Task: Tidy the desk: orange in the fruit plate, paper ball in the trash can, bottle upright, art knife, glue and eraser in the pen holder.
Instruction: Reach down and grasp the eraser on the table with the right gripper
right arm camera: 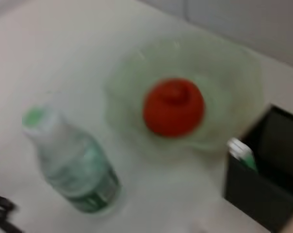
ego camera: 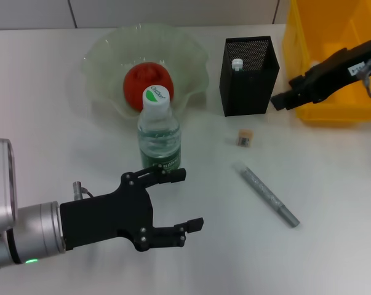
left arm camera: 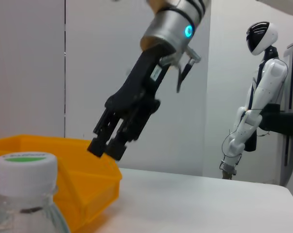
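The orange (ego camera: 148,81) lies in the pale green fruit plate (ego camera: 101,56). The bottle (ego camera: 159,136) stands upright just in front of the plate. My left gripper (ego camera: 188,200) is open and empty, a little nearer than the bottle. The black mesh pen holder (ego camera: 248,93) holds the glue (ego camera: 237,64). The eraser (ego camera: 245,137) and the grey art knife (ego camera: 268,195) lie on the desk in front of it. My right gripper (ego camera: 279,101) is part open and empty, between the pen holder and the yellow trash can (ego camera: 333,114). The paper ball shows partly in the trash can.
The right wrist view shows the bottle (right arm camera: 73,165), orange (right arm camera: 174,107) and pen holder (right arm camera: 263,189). The left wrist view shows the bottle cap (left arm camera: 25,167), the trash can (left arm camera: 68,179), my right gripper (left arm camera: 105,148) and a white humanoid (left arm camera: 255,97) at the back.
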Controlling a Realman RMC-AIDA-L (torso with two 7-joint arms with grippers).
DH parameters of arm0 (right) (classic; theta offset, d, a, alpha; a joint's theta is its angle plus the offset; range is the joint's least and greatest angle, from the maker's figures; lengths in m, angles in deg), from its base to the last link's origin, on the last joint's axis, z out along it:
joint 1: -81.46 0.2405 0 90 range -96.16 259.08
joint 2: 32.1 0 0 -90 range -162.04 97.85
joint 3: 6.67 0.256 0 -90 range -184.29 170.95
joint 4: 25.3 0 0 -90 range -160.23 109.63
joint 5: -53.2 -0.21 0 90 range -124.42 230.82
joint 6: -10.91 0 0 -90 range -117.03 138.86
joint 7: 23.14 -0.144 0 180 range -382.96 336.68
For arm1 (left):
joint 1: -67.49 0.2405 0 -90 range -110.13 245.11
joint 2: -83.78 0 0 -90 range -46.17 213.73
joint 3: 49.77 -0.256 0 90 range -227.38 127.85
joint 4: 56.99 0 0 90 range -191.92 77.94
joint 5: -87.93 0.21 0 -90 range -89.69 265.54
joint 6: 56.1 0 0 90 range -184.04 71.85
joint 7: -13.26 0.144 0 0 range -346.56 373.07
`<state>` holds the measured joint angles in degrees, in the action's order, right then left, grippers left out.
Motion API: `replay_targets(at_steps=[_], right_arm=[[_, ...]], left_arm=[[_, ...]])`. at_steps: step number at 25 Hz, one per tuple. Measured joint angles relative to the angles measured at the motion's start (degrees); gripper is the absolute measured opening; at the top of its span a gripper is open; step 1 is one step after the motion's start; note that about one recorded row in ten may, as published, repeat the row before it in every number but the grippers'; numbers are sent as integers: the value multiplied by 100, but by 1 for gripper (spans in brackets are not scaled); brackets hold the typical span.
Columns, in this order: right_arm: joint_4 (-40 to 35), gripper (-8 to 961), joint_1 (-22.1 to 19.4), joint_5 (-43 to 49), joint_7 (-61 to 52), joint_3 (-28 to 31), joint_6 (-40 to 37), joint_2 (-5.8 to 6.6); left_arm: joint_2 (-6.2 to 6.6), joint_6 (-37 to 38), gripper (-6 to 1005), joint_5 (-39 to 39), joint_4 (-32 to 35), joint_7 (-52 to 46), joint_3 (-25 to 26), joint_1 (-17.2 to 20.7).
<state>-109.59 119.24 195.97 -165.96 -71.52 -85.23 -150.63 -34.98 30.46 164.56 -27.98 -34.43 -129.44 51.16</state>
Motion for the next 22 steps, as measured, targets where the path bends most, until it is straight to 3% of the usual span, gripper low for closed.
replay_targets(at_steps=[3, 5, 15, 22], right_arm=[[273, 560, 223, 500, 20, -126, 38, -64], [927, 560, 468, 744, 62, -470, 271, -76], [2225, 559, 680, 485, 64, -1329, 1612, -105], [2582, 558, 729, 306, 52, -1655, 2186, -110]], left_arm=[[3, 8, 859, 0, 11, 0, 7, 8], [7, 17, 859, 1, 25, -7, 7, 26], [11, 20, 859, 1, 16, -16, 0, 16], [10, 19, 859, 0, -2, 17, 5, 29]])
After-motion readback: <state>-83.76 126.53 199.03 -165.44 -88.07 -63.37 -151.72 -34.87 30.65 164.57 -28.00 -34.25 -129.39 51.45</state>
